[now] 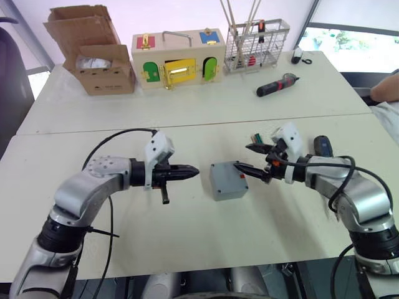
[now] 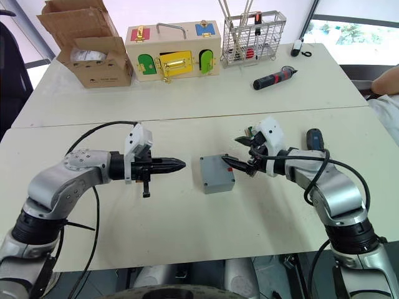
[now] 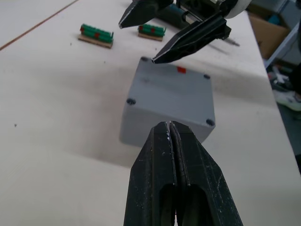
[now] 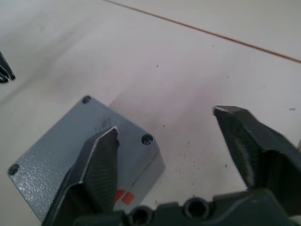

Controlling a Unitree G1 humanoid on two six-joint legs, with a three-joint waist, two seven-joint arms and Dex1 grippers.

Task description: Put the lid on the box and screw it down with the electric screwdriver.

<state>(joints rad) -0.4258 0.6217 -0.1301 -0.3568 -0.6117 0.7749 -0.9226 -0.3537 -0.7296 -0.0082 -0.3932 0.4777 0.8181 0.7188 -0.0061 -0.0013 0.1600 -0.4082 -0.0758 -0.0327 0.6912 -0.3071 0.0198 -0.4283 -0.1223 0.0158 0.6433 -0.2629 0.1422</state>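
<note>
Square grey lid (image 3: pixel 170 96) (pebbled plastic)

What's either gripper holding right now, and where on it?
Nothing. The left gripper is shut on air; the right gripper is open, one finger over the lid on the box.

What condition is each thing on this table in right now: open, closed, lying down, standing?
Small grey square plastic box: flat on the table, lid on.
Left gripper: fingers shut, holding nothing.
Right gripper: fingers open, one tip over the lid.
Dark blue-black electric screwdriver: lying behind the right arm.
Red-and-black screwdriver: lying down.
Cardboard box: flaps open.
</note>
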